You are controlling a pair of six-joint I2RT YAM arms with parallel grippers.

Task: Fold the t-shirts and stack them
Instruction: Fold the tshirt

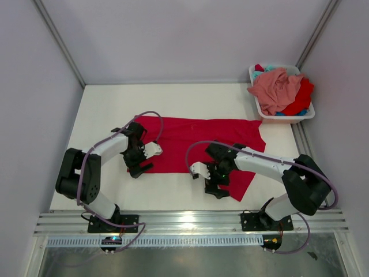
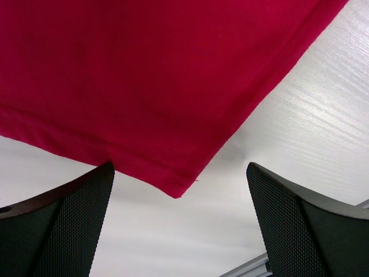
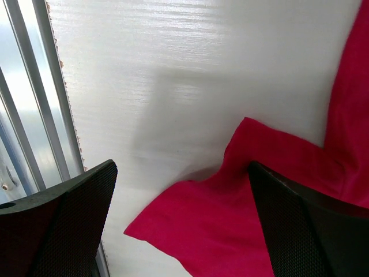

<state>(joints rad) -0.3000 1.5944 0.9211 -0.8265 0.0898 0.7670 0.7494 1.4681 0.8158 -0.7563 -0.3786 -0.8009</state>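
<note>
A bright red t-shirt (image 1: 193, 137) lies spread wide and flat across the table. My left gripper (image 1: 137, 161) hovers open over its near-left corner. In the left wrist view that hemmed corner (image 2: 172, 186) sits just ahead of the left gripper (image 2: 180, 167), between the two fingers and ungripped. My right gripper (image 1: 218, 180) stands open over the shirt's near-right sleeve. The right wrist view shows that sleeve (image 3: 222, 228) lying between the fingers of the right gripper (image 3: 183, 167), with nothing held. A salmon pink shirt (image 1: 275, 89), another red one (image 1: 301, 99) and a bit of teal cloth (image 1: 266, 73) are heaped in the basket.
The white plastic basket (image 1: 286, 119) stands at the table's far right corner. A metal rail (image 1: 190, 222) runs along the near edge, and it shows at the left of the right wrist view as the rail (image 3: 34, 92). Grey walls close in the table on three sides.
</note>
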